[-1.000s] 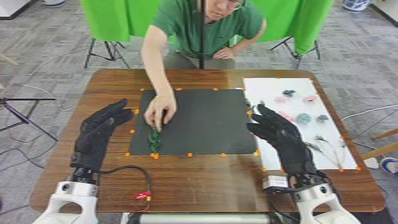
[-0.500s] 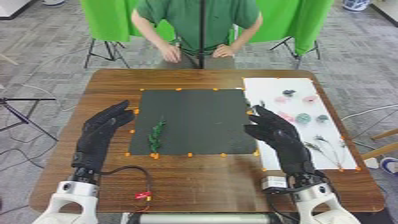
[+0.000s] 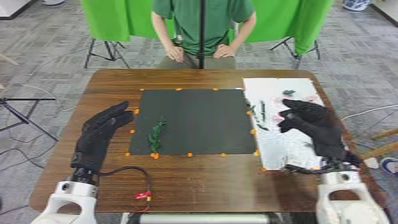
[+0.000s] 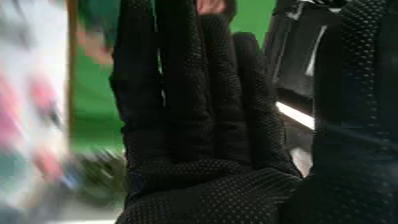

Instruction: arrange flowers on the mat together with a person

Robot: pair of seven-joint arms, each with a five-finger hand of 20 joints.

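Nearest you: black cable loops beside the left arm; move that arm carelessly and it could snag. Left hand is released, nothing held, off the mat's left edge. Keep it parked or you risk nudging the green sprig, the one piece lying on the black mat.

Right hand is over the white sheet, straight-fingered, released, no grasp. It hides part of the supply from the head view, so a blind drop could crush a bloom or catch two. Thin stem lies close by; a sideways sweep could drag it.

Farther up, pink flower and dark flower head look soft; pinch too hard and they'd deform. Person's hands are on their lap beyond the far edge; if they reach in while you place, expect a clash.
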